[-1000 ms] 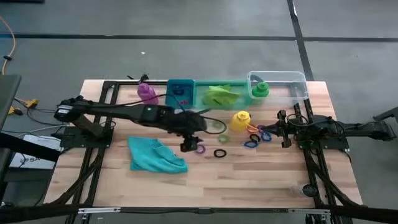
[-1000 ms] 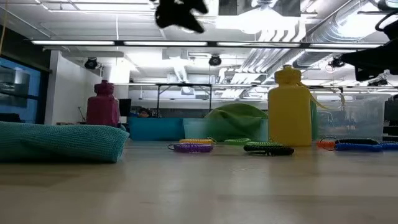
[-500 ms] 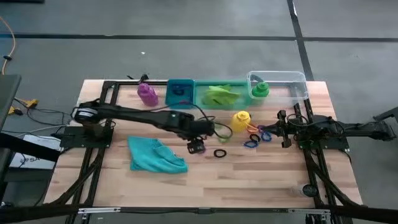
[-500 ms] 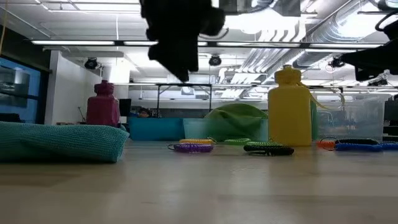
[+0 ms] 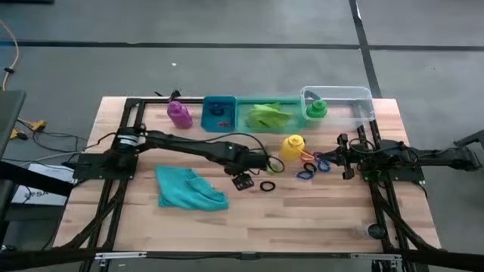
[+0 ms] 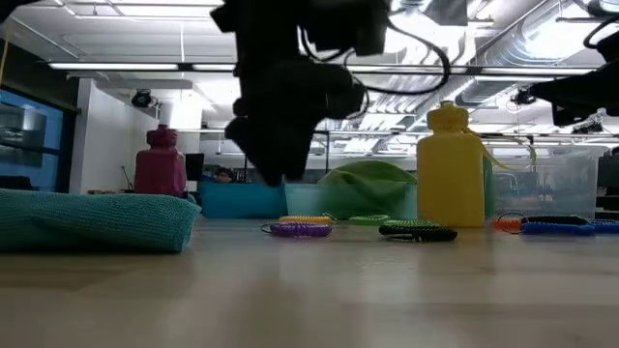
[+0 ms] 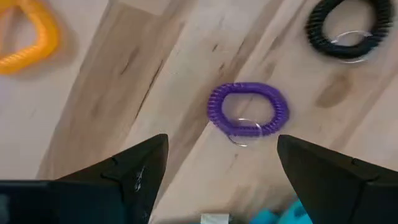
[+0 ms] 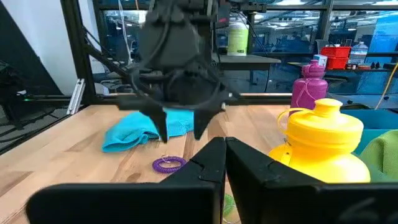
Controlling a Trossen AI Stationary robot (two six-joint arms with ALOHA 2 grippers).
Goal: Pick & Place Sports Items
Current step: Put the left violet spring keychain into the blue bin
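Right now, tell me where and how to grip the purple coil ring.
Come straight down on the purple coil ring, which lies flat on the table. Close the left gripper fingers across its narrow width, over both long sides, since the oval is slimmest there.

I'm looking straight down on the whole wooden tabletop [image 5: 318, 219] from overhead, and level across it from its surface. My left wrist camera is peering closely down at the small purple coiled rubbery ring [image 7: 249, 110], which my right wrist camera is also catching from across the tabletop.

Bright overhead lighting, soft shadows, blurry foreground
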